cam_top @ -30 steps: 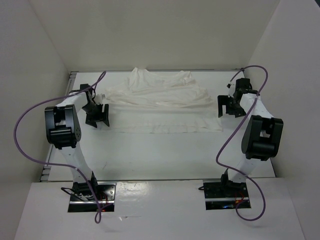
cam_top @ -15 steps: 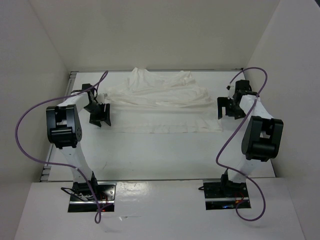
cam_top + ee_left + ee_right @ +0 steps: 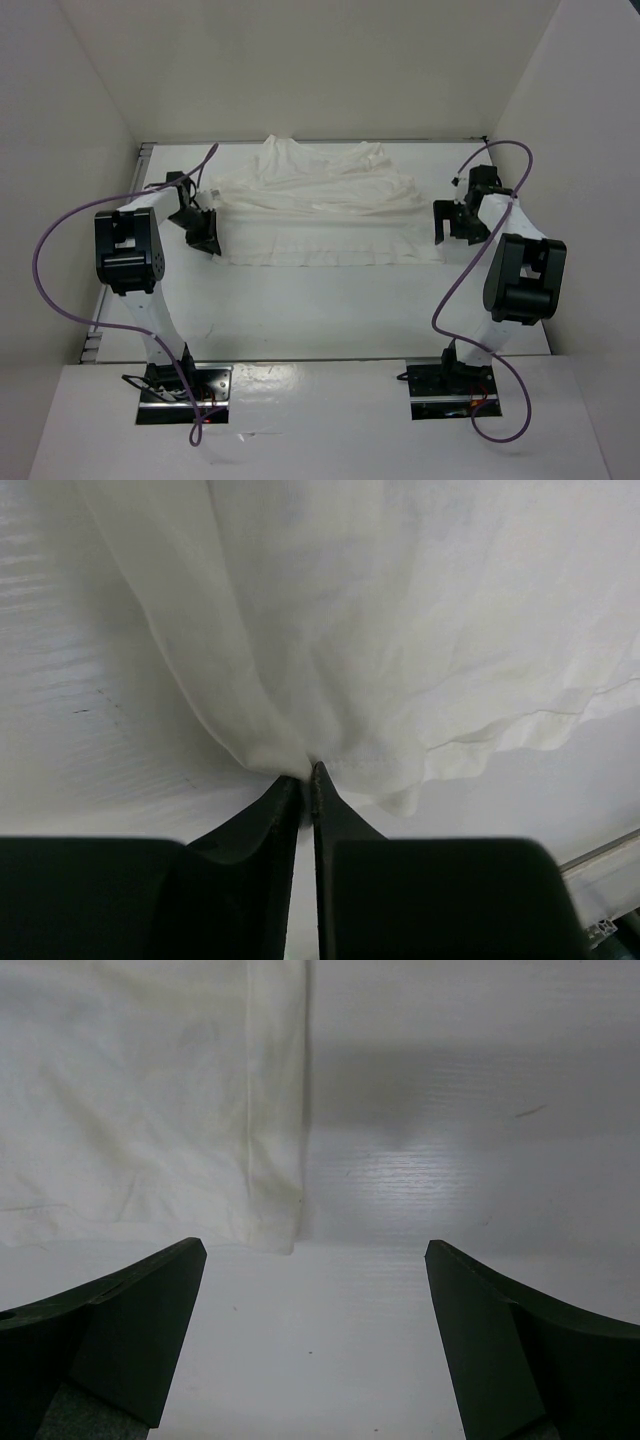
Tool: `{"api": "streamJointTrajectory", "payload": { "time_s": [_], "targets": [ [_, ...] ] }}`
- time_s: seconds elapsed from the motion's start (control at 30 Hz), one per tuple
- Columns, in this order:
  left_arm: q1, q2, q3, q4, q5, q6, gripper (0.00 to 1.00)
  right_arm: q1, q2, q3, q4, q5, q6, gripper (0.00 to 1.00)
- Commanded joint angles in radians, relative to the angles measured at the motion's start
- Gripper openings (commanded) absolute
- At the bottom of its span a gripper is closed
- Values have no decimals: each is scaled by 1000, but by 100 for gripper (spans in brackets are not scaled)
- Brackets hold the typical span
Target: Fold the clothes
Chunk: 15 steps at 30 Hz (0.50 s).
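Note:
The clothes (image 3: 320, 205) are one wrinkled white garment spread across the back half of the table, its upper part bunched in folds. My left gripper (image 3: 203, 232) is at its left edge. In the left wrist view, that gripper (image 3: 308, 772) has its jaws pinched together on a gathered fold of the clothes (image 3: 400, 630). At the garment's right edge my right gripper (image 3: 447, 224) stands open. In its own view the right gripper (image 3: 315, 1250) has bare table between its fingers, and a hemmed corner of the clothes (image 3: 150, 1110) lies just ahead to the left.
White walls (image 3: 80, 120) close in the table (image 3: 320, 310) on the left, back and right. Purple cables (image 3: 45, 260) loop off both arms. The arm bases (image 3: 185, 385) sit at the near edge.
My left gripper moved in toward the garment's left edge and closed on a fold of it. The right gripper shifted slightly toward the near edge and stayed open.

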Motion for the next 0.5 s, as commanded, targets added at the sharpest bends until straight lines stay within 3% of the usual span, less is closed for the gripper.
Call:
{"api": "streamJointTrajectory", "payload": {
  "time_s": [0.0, 0.47],
  "targets": [
    [-16, 75, -50, 12, -20, 18, 15, -5, -43, -17, 29, -8, -10, 100],
    [-16, 47, -39, -36, -65, 28, 11, -5, 43, -46, -14, -76, -10, 100]
  ]
}}
